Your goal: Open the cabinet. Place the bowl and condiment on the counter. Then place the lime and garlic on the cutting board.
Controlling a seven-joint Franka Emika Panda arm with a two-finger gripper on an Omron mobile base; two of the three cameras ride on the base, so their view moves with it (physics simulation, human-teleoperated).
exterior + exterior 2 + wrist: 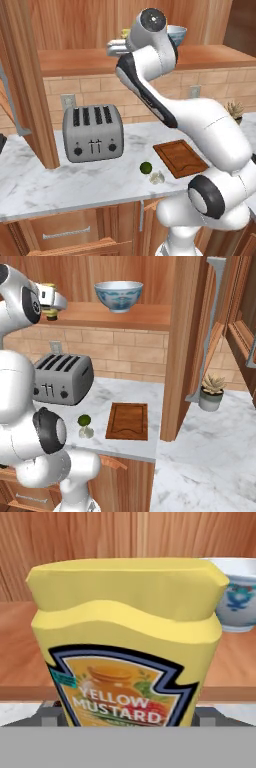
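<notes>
1. Reaching up to the open reddish-brown wooden wall cabinet (185, 346), the white arm's gripper (50, 303) sits at the cabinet's shelf, jaws spread wide on either side of the small yellow mustard bottle (125, 642), holding it.
2. Close in the hand view, the bottle is held upright in front of the shelf with its label facing the camera.
3. Further along the same shelf stands the wide white ceramic bowl with blue-teal pattern (119, 295), apart from the bottle.
4. Down on the white marble bench (60, 180), the small dark green lime (145, 167) and the whitish lumpy garlic bulb (157, 177) lie just beside each other, near the reddish-brown grooved wooden cutting board (180, 157).
5. A silver four-slot toaster (93, 132) stands left of them.
</notes>
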